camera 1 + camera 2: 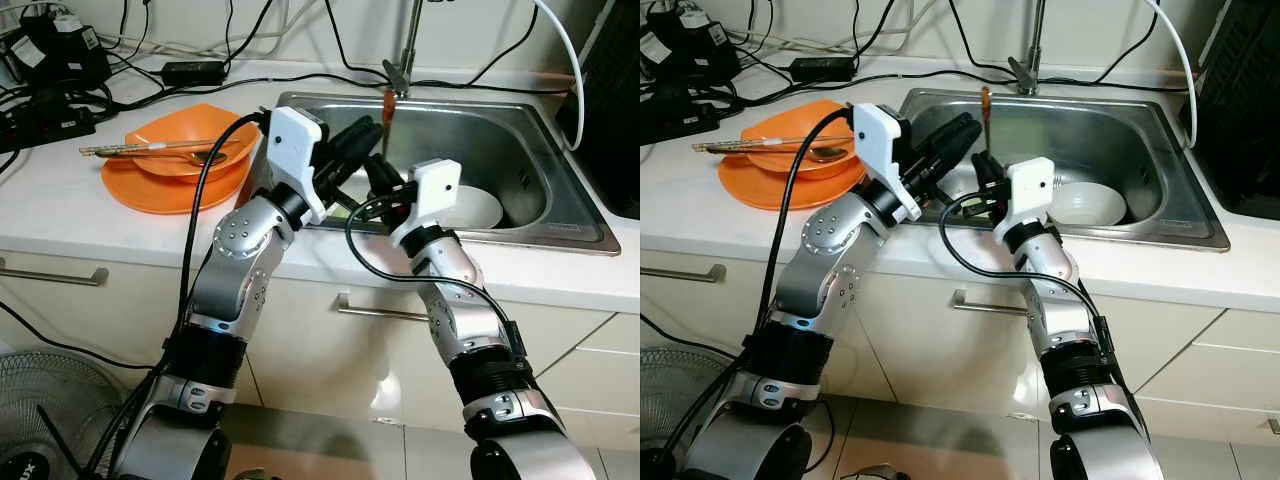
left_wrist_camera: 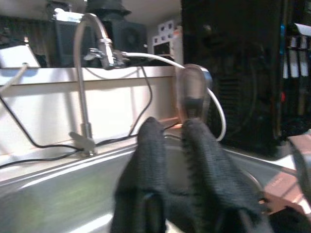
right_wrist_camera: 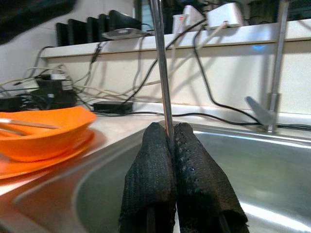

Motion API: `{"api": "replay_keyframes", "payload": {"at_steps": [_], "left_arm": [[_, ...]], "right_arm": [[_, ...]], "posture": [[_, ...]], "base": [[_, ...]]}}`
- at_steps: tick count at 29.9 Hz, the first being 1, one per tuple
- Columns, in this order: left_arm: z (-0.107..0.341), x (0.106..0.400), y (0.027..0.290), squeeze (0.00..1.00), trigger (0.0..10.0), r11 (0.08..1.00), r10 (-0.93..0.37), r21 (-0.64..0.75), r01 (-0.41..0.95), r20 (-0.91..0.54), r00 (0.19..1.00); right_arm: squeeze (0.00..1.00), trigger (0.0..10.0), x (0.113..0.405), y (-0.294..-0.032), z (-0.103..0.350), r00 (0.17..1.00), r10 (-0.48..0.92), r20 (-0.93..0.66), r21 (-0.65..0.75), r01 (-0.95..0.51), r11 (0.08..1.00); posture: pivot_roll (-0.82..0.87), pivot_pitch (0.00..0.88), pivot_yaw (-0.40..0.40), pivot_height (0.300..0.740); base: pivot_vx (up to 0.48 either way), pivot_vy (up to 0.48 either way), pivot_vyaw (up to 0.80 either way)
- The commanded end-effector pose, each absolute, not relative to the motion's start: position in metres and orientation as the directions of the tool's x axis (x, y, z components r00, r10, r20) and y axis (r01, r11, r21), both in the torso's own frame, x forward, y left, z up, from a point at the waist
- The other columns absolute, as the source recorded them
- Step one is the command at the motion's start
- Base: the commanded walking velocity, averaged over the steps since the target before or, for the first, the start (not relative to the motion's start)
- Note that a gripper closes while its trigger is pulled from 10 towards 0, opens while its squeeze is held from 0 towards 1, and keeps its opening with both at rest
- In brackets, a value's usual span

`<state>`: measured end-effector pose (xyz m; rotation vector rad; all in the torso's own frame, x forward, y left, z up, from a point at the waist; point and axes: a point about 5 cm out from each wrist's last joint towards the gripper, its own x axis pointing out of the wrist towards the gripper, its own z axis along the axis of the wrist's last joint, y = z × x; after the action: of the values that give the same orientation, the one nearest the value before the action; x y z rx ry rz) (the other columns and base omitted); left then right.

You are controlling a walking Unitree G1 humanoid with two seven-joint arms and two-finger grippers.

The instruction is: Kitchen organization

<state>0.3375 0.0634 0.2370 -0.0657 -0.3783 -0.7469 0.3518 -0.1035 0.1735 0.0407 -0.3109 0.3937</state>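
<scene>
Presently, your right gripper (image 1: 386,186) stands over the near left part of the sink (image 1: 560,236), its fingers clamped narrow on a thin upright utensil (image 1: 388,110). The shaft rises straight out of the pinch, reddish toward the top. Your left gripper (image 1: 366,136) reaches across from the bench (image 1: 60,210) side, its tips close beside the upper part of that utensil. In the left wrist view a rounded, spoon-like shape sits just past the fingertips (image 2: 194,131), which stand narrowly apart. Whether they grip it cannot be told.

Judgement: a handover or a regrip between the two grippers is in hand.
- Keep the right grip firm until the left is plainly seated on the shaft.
- Close the left squarely across the utensil, not on its rounded end, which would likely slip.
- Release one side only, then lift clear before swinging.

Surroundings noted:
- A white bowl (image 1: 482,206) lies in the sink, just behind the right wrist.
- The tap (image 1: 405,60) stands directly beyond the utensil, so a forward swing risks striking it.
- An orange bowl (image 1: 190,132) sits on an orange plate (image 1: 150,192) on the bench to the left. Chopsticks (image 1: 140,149) are laid across the bowl.
- Black cables (image 1: 190,71) run along the back of the bench.
</scene>
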Motion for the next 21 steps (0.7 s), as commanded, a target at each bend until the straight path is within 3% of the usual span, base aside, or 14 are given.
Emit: {"api": "replay_keyframes", "payload": {"at_steps": [1, 13, 14, 15, 16, 18, 19, 21], "left_arm": [[0.237, 0.338, 0.067, 1.00, 10.0, 0.746, -0.638, 0.067, 0.663, 0.359, 0.681], [0.237, 0.337, 0.074, 1.00, 10.0, 0.776, -0.599, 0.051, 0.629, 0.372, 0.710], [0.236, 0.338, 0.075, 0.44, 10.0, 0.785, -0.589, 0.049, 0.618, 0.368, 0.720], [0.236, 0.338, 0.076, 0.44, 10.0, 0.791, -0.583, 0.047, 0.610, 0.365, 0.726], [0.233, 0.339, 0.077, 0.00, 10.0, 0.795, -0.581, 0.051, 0.604, 0.351, 0.735], [0.231, 0.339, 0.078, 0.00, 10.0, 0.798, -0.580, 0.054, 0.600, 0.341, 0.740], [0.227, 0.340, 0.079, 0.00, 10.0, 0.802, -0.576, 0.047, 0.595, 0.323, 0.751], [0.220, 0.340, 0.082, 0.00, 10.0, 0.811, -0.569, 0.041, 0.583, 0.288, 0.771]], "right_arm": [[0.00, 0.0, 0.354, -0.107, 0.177, 0.881, 0.348, 0.320, -0.011, -0.364, 0.931], [0.00, 0.0, 0.364, -0.113, 0.192, 0.879, 0.331, 0.343, -0.044, -0.337, 0.941], [0.00, 0.0, 0.366, -0.113, 0.194, 0.878, 0.330, 0.346, -0.053, -0.333, 0.941], [0.00, 0.0, 0.367, -0.114, 0.196, 0.878, 0.329, 0.347, -0.059, -0.330, 0.942], [0.00, 0.0, 0.371, -0.117, 0.199, 0.885, 0.310, 0.347, -0.056, -0.310, 0.949], [0.00, 0.0, 0.373, -0.118, 0.201, 0.890, 0.295, 0.347, -0.053, -0.296, 0.954], [0.00, 10.0, 0.378, -0.121, 0.205, 0.897, 0.279, 0.344, -0.060, -0.276, 0.959], [0.00, 10.0, 0.385, -0.126, 0.209, 0.910, 0.255, 0.327, -0.080, -0.242, 0.967]], "posture": [[0.05, 0.000, 0.012, 0.740], [0.05, 0.000, 0.003, 0.740], [0.05, 0.000, 0.003, 0.740], [0.05, 0.000, 0.003, 0.740], [0.05, 0.000, 0.003, 0.740], [0.05, 0.000, 0.003, 0.740], [0.05, 0.000, 0.002, 0.740], [0.05, 0.000, 0.001, 0.740]], "base": [[0.000, 0.000, 0.00], [0.000, 0.000, 0.00], [0.000, 0.000, 0.00], [0.000, 0.000, 0.00], [0.000, 0.000, 0.00], [0.000, 0.000, 0.00], [0.000, 0.000, 0.00], [0.000, 0.000, 0.00]]}}
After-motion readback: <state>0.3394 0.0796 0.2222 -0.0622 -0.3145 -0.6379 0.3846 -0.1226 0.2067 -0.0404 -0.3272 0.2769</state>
